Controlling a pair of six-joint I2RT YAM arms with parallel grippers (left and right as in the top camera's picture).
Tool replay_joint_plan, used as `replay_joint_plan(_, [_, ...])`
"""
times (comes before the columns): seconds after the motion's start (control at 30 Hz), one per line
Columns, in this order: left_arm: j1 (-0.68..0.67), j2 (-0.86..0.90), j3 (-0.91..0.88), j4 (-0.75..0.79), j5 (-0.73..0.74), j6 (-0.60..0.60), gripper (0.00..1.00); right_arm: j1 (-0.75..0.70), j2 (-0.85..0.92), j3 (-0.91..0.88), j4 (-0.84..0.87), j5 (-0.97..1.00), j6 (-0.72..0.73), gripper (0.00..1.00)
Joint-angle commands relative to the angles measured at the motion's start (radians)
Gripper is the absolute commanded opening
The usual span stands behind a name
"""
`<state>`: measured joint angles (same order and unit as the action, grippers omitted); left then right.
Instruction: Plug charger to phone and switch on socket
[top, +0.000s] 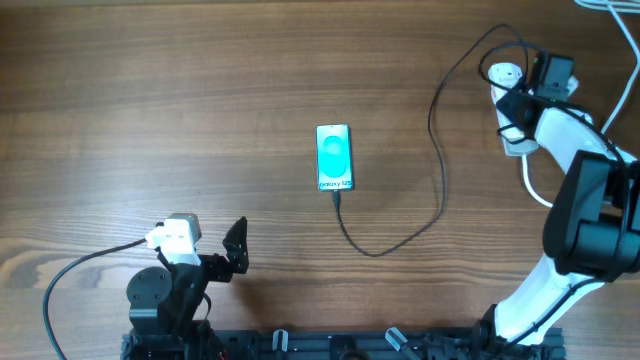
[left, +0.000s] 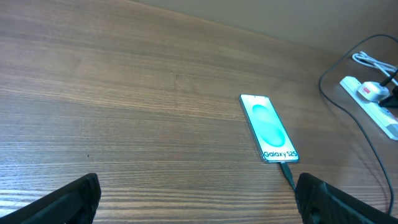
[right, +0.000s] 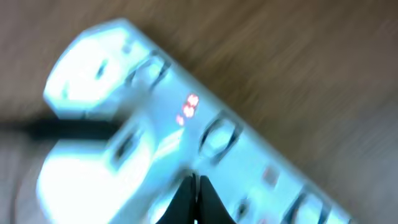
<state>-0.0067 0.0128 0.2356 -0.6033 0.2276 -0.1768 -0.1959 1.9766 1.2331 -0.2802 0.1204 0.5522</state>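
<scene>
Cyan phone (top: 333, 157) lengthwise, text end nearside.

No charger bars path beside phone (top: 333, 157).

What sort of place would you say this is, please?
Likely a robotics lab bench: a brown wood-grain table with two black-and-white robot arms, set with a cyan-screened smartphone, its thin black cable and a white power strip.

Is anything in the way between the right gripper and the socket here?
Nothing visible. In the right wrist view the right gripper sits straight over the socket, fingertips together, with only the white strip's top face ahead of them. The picture is blurred, so something small might not show.
</scene>
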Motion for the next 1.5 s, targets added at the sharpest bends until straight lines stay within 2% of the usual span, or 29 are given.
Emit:
replay_joint_plan(0.0, [-0.003,-0.008,-0.006,0.003,-0.012,0.013,1.00,0.016,-0.092,-0.031,-0.138,-0.046,-0.031,0.04])
replay_joint_plan(0.13, [-0.003,-0.008,-0.006,0.003,-0.012,0.013,1.00,0.013,-0.312,-0.031,-0.284,-0.047,-0.118,0.04])
replay_joint_plan(0.47, [-0.003,-0.008,-0.006,0.003,-0.012,0.013,1.00,0.013,-0.955,-0.031,-0.671,-0.056,-0.133,0.04])
replay_joint_plan(0.53, [-0.003,-0.008,-0.006,0.003,-0.012,0.013,1.00,0.013,-1.102,-0.031,-0.756,-0.088,-0.133,0.05])
replay_joint_plan(0.6, [-0.003,-0.008,-0.006,0.003,-0.012,0.013,1.00,0.013,-1.211,-0.031,-0.814,-0.103,-0.132,0.11])
replay_joint_plan(0.67, [-0.003,-0.008,-0.006,0.003,-0.012,0.013,1.00,0.013,-1.313,-0.031,-0.863,-0.103,-0.130,0.24])
replay_joint_plan(0.7, [-0.003,-0.008,-0.006,0.003,-0.012,0.013,1.00,0.013,-1.363,-0.031,-0.884,-0.104,-0.129,0.43])
replay_joint_plan(0.73, [-0.003,-0.008,-0.006,0.003,-0.012,0.013,1.00,0.013,-1.421,-0.031,-0.903,-0.103,-0.130,0.54])
replay_joint_plan(0.87, [-0.003,-0.008,-0.006,0.003,-0.012,0.013,1.00,0.013,-1.576,-0.030,-0.939,-0.104,-0.130,0.80])
replay_joint_plan(0.9, [-0.003,-0.008,-0.006,0.003,-0.012,0.013,1.00,0.013,-1.614,-0.030,-0.950,-0.106,-0.130,1.00])
replay_joint_plan(1.07, [-0.003,-0.008,-0.006,0.003,-0.012,0.013,1.00,0.013,-1.714,-0.030,-0.997,-0.198,-0.130,1.00])
replay_joint_plan(1.27, [-0.003,-0.008,-0.006,0.003,-0.012,0.013,1.00,0.013,-1.715,-0.030,-1.076,-0.193,-0.134,1.00])
replay_joint_plan(1.4, [-0.003,-0.008,-0.006,0.003,-0.012,0.013,1.00,0.013,-1.715,-0.030,-1.085,-0.114,-0.134,1.00])
replay_joint_plan(1.47, [-0.003,-0.008,-0.006,0.003,-0.012,0.013,1.00,0.013,-1.715,-0.031,-1.077,-0.111,-0.184,1.00])
